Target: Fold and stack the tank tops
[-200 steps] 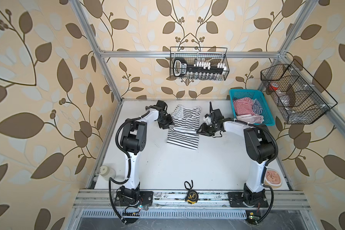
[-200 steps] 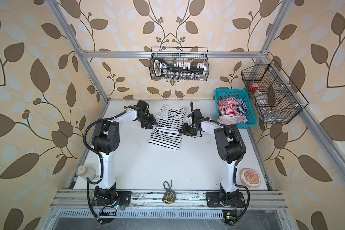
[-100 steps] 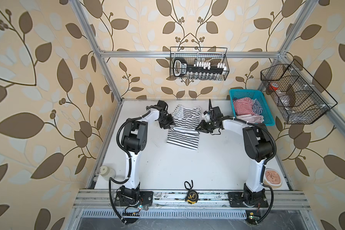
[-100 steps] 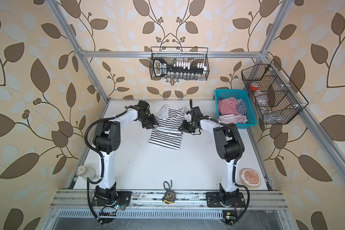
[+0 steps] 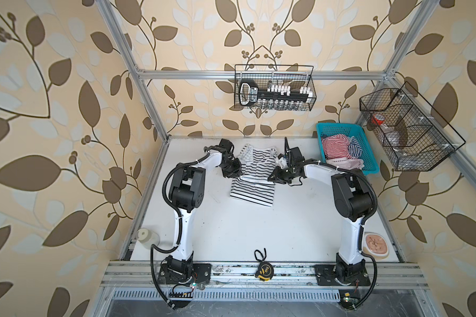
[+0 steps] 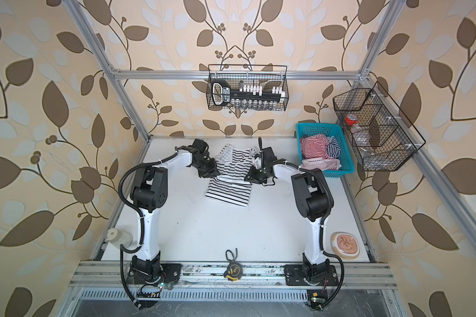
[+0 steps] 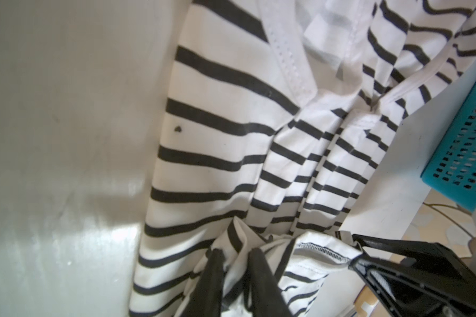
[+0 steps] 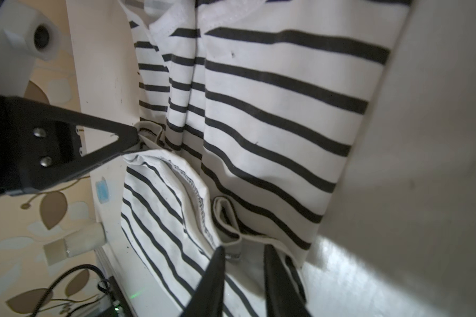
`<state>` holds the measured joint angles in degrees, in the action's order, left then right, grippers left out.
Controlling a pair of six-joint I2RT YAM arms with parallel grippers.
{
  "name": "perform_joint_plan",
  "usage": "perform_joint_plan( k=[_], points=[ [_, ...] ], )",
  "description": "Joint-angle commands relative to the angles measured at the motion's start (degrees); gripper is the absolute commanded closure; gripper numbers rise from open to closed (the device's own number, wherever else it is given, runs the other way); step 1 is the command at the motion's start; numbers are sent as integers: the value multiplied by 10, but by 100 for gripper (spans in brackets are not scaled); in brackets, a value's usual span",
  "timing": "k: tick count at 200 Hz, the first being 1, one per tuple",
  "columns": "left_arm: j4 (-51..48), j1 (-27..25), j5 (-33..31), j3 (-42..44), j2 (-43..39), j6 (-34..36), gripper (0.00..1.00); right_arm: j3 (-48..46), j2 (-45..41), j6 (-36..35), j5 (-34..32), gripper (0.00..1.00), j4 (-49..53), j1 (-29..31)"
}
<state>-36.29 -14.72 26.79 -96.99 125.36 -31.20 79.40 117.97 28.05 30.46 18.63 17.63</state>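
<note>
A black-and-white tank top [image 5: 254, 189] [image 6: 231, 189] lies at the back middle of the white table, bunched across its waist. My left gripper [image 5: 235, 172] [image 7: 235, 255] is shut on a pleat of its left edge. My right gripper [image 5: 274, 177] [image 8: 243, 255] is shut on the folded right edge of the same tank top [image 8: 272, 109]. A red-and-white tank top [image 5: 334, 146] and a navy-and-white tank top [image 5: 355, 146] lie crumpled in the turquoise basket [image 5: 338, 126].
The basket stands at the table's back right, close to my right arm. A wire basket [image 5: 274, 87] hangs on the back rail and a wire rack [image 5: 407, 129] on the right. A tape measure [image 5: 264, 270], a pink dish [image 5: 375, 244] and a white bottle [image 5: 146, 237] sit near the front.
Both grippers' jaws have narrowed onto the sides of the black-and-white tank top. The right gripper has edged in toward the cloth; the left arm has hardly moved.
</note>
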Motion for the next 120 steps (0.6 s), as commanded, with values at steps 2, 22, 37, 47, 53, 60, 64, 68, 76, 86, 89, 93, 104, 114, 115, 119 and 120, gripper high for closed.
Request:
perform_joint_plan(
  k=[2, 22, 37, 47, 53, 60, 64, 68, 76, 86, 89, 93, 104, 114, 115, 119, 120],
  points=[
    [-15, -7, 7, -24, -1, 12, 94, 15, 8, -5, 6, 94, 13, 4],
    [-16, -8, -3, -26, -10, 12, 100, 15, -3, -5, 3, 100, 17, 3],
    [-16, -7, -8, -30, -17, 11, 100, 15, -13, -7, 1, 100, 20, 4],
    [-18, -6, -13, -33, -22, 10, 100, 15, -19, -9, 0, 100, 21, 4],
    [-18, -6, -15, -33, -24, 10, 100, 15, -23, -9, -1, 100, 21, 4],
    [-18, -5, -17, -35, -28, 10, 100, 15, -26, -8, -1, 100, 22, 4],
    [-18, -4, -19, -33, -30, 9, 100, 15, -27, -9, -1, 100, 22, 5],
    [-18, -4, -20, -32, -33, 8, 100, 16, -29, -10, -2, 100, 23, 4],
    [-18, -2, -22, -31, -38, 7, 100, 17, -32, -9, -2, 100, 24, 5],
    [-18, 0, -23, -29, -44, 6, 100, 18, -35, -11, -2, 100, 25, 6],
    [-19, 1, -23, -28, -47, 6, 100, 19, -35, -11, -3, 100, 25, 7],
    [-18, 3, -24, -26, -50, 5, 100, 20, -37, -11, -3, 100, 26, 8],
    [-17, 5, -27, -22, -58, 4, 100, 23, -38, -12, -4, 100, 27, 10],
    [-17, 8, -30, -19, -66, 3, 100, 26, -40, -12, -4, 100, 29, 11],
    [-17, 9, -30, -18, -66, 4, 100, 26, -39, -12, -4, 100, 29, 11],
    [-16, 10, -31, -17, -69, 4, 100, 28, -39, -12, -4, 100, 28, 12],
    [-16, 10, -32, -17, -70, 4, 100, 28, -39, -11, -4, 100, 29, 12]
  ],
)
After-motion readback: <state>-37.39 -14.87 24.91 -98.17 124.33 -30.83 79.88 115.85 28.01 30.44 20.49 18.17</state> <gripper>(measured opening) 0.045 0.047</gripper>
